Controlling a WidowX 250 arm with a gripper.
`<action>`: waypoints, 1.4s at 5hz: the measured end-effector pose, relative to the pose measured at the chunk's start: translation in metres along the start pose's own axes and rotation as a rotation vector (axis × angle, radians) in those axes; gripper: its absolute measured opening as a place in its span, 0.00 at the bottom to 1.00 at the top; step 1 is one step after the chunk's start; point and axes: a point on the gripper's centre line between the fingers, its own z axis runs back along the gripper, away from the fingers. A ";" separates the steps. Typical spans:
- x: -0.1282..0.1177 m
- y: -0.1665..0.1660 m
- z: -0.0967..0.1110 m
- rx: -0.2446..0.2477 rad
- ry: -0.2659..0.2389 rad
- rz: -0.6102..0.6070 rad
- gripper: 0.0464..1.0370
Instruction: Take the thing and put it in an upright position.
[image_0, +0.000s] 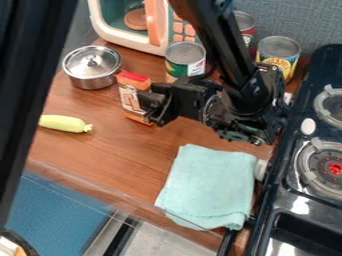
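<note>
The black gripper (155, 104) is left of the view's centre, turned sideways and pointing left, with its tip against the right side of an orange box (131, 98). This box has a red top and a pale printed front, and it stands roughly upright, leaning slightly. Part of its right side is hidden behind the gripper. Whether its base rests on the wooden counter (107, 145) cannot be told.
Behind the box are a lidded metal pot (91, 67), a toy microwave (127, 37) and several cans (185, 59). A yellow toy vegetable (65, 123) lies at left. A folded teal cloth (210, 185) lies in front, beside the black stove (294, 205) at right.
</note>
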 end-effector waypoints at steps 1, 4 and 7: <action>-0.006 0.000 -0.001 0.007 -0.013 -0.004 0.25; -0.009 -0.001 0.000 0.002 -0.009 -0.040 0.31; -0.008 -0.007 0.008 -0.022 -0.009 -0.069 0.97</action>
